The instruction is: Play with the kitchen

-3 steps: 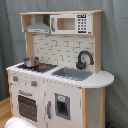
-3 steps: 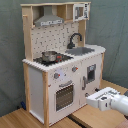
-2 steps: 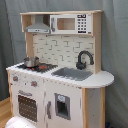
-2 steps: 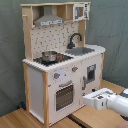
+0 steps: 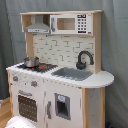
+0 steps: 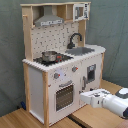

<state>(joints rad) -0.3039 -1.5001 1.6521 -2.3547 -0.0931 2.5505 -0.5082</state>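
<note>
The kitchen (image 5: 65,85) (image 6: 55,75) is a tall white and light-wood toy. It has a hood (image 5: 37,26), a small microwave (image 5: 70,23), a black faucet (image 5: 84,59) over a grey sink (image 5: 72,73), and a black stovetop holding a small metal pot (image 5: 31,61) (image 6: 49,56). Its oven door (image 6: 64,95) looks closed. In the second exterior view, my white gripper (image 6: 84,97) hovers low, just right of the oven door and in front of the cabinet. In the first exterior view only a white part of the gripper (image 5: 19,123) shows at the bottom left.
The kitchen stands on a wooden surface (image 6: 95,117) with a seam running along it. A grey curtain (image 6: 115,40) hangs behind everything. The white arm (image 6: 117,102) comes in from the second exterior view's lower right.
The arm has moved toward the second exterior view's left, bringing the gripper closer to the kitchen's lower front. The kitchen itself has not changed.
</note>
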